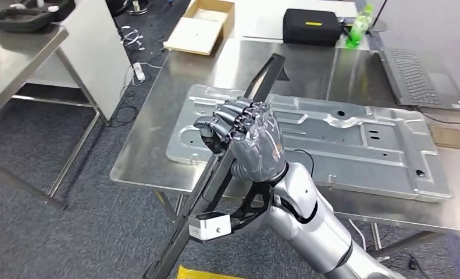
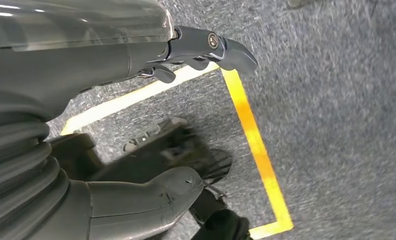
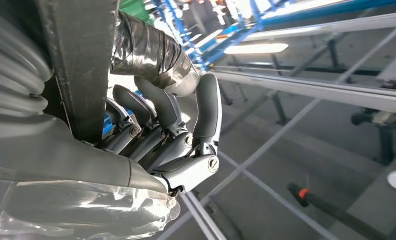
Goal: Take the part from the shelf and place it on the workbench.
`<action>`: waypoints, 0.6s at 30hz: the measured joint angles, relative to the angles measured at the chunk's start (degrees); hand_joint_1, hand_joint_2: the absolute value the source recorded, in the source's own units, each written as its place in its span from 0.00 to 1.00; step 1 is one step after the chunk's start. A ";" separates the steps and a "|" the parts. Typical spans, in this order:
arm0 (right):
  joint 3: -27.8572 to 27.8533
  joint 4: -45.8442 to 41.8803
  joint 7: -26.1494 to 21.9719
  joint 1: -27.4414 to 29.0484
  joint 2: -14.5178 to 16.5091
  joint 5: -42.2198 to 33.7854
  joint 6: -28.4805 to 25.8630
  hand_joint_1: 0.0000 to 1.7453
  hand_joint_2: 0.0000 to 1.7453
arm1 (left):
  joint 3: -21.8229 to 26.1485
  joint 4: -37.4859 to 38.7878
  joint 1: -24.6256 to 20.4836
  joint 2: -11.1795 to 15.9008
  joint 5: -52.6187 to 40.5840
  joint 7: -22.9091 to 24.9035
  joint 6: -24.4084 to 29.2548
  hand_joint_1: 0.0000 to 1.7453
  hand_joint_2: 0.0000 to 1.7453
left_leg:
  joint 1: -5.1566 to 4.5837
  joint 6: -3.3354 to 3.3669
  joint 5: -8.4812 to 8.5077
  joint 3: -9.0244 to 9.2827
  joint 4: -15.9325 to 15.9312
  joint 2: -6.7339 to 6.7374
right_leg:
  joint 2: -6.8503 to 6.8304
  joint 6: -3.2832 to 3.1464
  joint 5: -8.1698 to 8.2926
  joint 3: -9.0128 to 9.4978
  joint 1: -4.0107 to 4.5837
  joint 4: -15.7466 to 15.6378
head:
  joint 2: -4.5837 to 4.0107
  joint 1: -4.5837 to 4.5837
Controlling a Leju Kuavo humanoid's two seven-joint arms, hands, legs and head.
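Dark and long, the bar-shaped part was gripped toward its upper end by the right hand, whose fingers were wrapped closed around it; the part ran diagonally, its upper end over the steel workbench and its lower end hanging off the near edge above the carpeted floor. A large pressed metal panel lay flat on the workbench beneath the raised hand; a laptop and a black case sat further back. The left hand hung above a yellow floor marking, holding nothing, its fingers open rather than curled. Judged from this, removal from the shelf was complete and the carry nearly so; lowering the part onto the workbench and releasing it remained.
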 joint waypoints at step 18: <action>-4.27 0.86 2.27 -0.43 -1.26 -0.63 0.22 1.00 1.00 | 0.05 0.00 0.15 0.33 0.56 -0.35 0.13 0.00 1.00 | 0.35 2.22 8.22 5.90 -15.25 1.09 | -2.35 4.02 -2.01 -5.62 -1.34 9.41 | 0.00 0.63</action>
